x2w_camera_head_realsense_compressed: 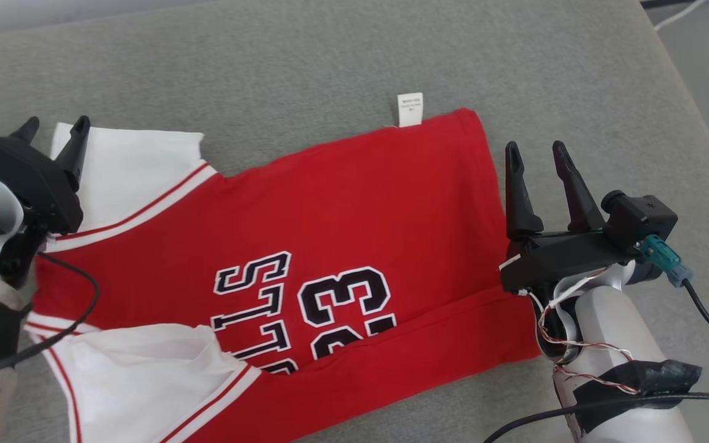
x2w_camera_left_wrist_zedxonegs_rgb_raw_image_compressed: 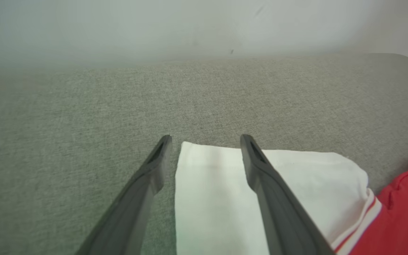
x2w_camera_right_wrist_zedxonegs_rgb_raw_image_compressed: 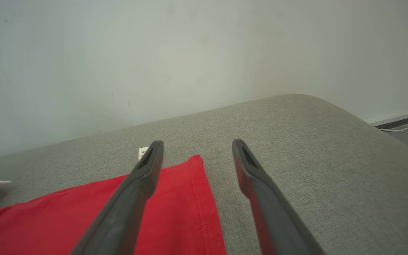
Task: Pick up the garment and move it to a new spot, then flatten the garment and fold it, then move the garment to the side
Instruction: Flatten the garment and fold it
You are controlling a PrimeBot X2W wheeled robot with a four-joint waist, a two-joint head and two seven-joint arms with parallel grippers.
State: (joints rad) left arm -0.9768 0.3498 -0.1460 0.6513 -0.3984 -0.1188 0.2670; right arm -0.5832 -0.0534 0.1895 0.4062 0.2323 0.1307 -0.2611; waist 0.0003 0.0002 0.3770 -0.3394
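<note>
Red jersey lies spread on the grey fabric-covered bench, its long axis across the head view and slightly tilted. The hem points to the robot's right, the sleeves to its left. Black-and-white lettering and the number 23 face up, partly cut off where the near long edge is folded over in a red band. A small white label sticks out past the far edge near the hem corner and rests on the bench.

Two white sleeves with red striped trim. The far sleeve lies flat, squared off at its end. The near sleeve is rumpled and lies over the lower part of the lettering.

Left gripper is over the far sleeve, fingers spread and holding nothing. In the left wrist view one finger crosses the white cloth and the other runs over bare bench just beside the sleeve's edge. Cannot tell whether the tips touch.

Right gripper is at the hem end, fingers spread and empty. In the right wrist view one finger lies over the red corner and the other over bare bench beside the hem.

A black cable loops from the left arm across the jersey's shoulder area. Thin twisted wires and black tape are on the right forearm. There is a pale wall behind the bench.
</note>
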